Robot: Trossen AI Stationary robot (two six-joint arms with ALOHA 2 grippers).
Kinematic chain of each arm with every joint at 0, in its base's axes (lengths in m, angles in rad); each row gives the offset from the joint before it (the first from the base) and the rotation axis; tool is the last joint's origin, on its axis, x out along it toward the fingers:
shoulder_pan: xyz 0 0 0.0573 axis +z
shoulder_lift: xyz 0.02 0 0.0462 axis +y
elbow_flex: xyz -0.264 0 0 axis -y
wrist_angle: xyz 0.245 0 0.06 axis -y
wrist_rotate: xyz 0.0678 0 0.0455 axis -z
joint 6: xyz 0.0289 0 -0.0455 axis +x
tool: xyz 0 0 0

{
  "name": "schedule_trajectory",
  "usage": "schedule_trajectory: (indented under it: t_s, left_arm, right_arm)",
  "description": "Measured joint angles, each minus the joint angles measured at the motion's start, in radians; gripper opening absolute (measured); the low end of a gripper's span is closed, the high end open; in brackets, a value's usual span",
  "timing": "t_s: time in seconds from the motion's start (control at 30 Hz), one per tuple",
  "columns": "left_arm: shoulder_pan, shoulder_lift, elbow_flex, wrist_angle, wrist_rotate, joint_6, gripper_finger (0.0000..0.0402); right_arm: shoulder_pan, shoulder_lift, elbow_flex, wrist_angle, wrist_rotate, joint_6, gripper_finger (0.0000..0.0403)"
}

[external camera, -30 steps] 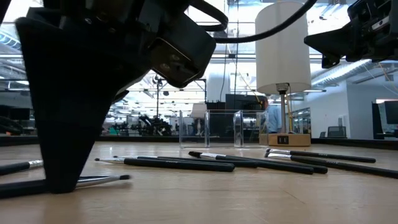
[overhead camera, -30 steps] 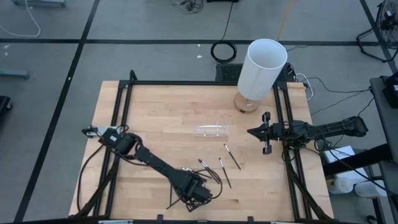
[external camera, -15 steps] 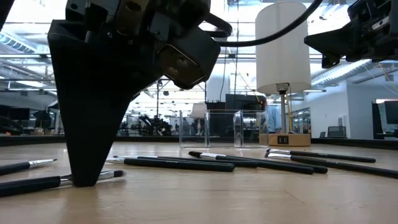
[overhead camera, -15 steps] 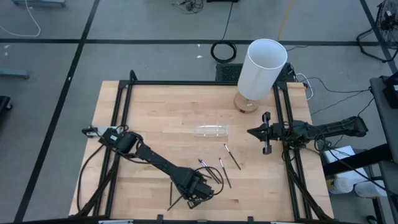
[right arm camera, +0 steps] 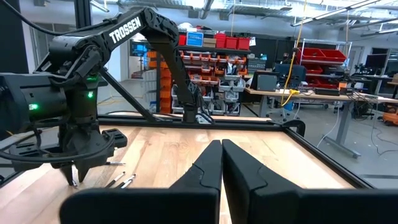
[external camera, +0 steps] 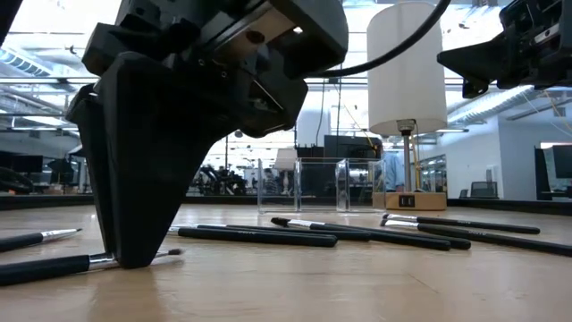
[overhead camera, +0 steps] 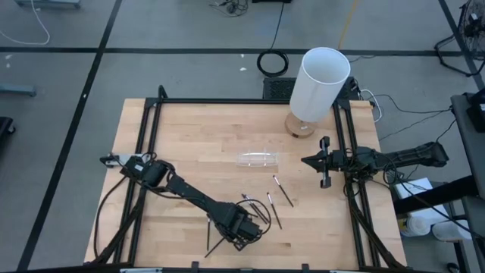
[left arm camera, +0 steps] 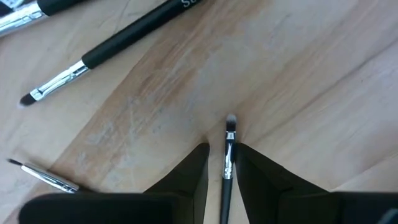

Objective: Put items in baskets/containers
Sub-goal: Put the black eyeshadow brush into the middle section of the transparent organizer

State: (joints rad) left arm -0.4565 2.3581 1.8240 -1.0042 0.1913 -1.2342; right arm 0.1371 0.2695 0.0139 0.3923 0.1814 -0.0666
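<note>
Several thin dark sticks (overhead camera: 270, 210) with pale tips lie on the wooden table near its front, right of centre. My left gripper (overhead camera: 241, 231) points down among them, fingertips at the tabletop. In the left wrist view one stick (left arm camera: 228, 134) lies between its two fingers (left arm camera: 193, 171), with a narrow gap on each side, so the jaws are open and straddle it. More sticks (left arm camera: 118, 46) lie just beyond. The clear tray (overhead camera: 258, 158) sits mid-table and shows behind the sticks (external camera: 259, 235) as clear walls (external camera: 317, 185). My right gripper (overhead camera: 324, 161) waits shut at the right edge.
A tall white cylinder (overhead camera: 318, 83) on a round wooden base stands at the back right, near the tray. A black metal frame (overhead camera: 227, 101) borders the table. Two loose sticks (overhead camera: 208, 241) lie left of the left gripper by the front edge.
The left gripper has shifted a little to the right and turned over the sticks by the front edge, ending astride one. The right arm has not moved.
</note>
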Motion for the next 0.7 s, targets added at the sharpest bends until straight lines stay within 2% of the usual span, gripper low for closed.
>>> schedule_trajectory:
  t_s: [0.4,0.47,0.6,0.7]
  left_arm:
    - [-0.009,-0.003,-0.02,0.024,-0.026,-0.01,0.0086]
    - [-0.012,-0.007,-0.04,0.047,-0.024,-0.011,0.0072]
    - [-0.019,-0.01,-0.058,0.077,-0.024,-0.025,0.0016]
    - [-0.02,-0.01,-0.058,0.079,-0.026,-0.021,0.0014]
  right_arm:
    - [0.0,0.0,0.0,0.0,0.0,-0.001,0.0]
    - [0.0,0.0,0.0,0.0,0.0,-0.001,0.0]
    - [0.0,0.0,0.0,-0.001,0.0,-0.001,0.0]
    - [0.0,0.0,0.0,-0.001,0.0,-0.002,0.0]
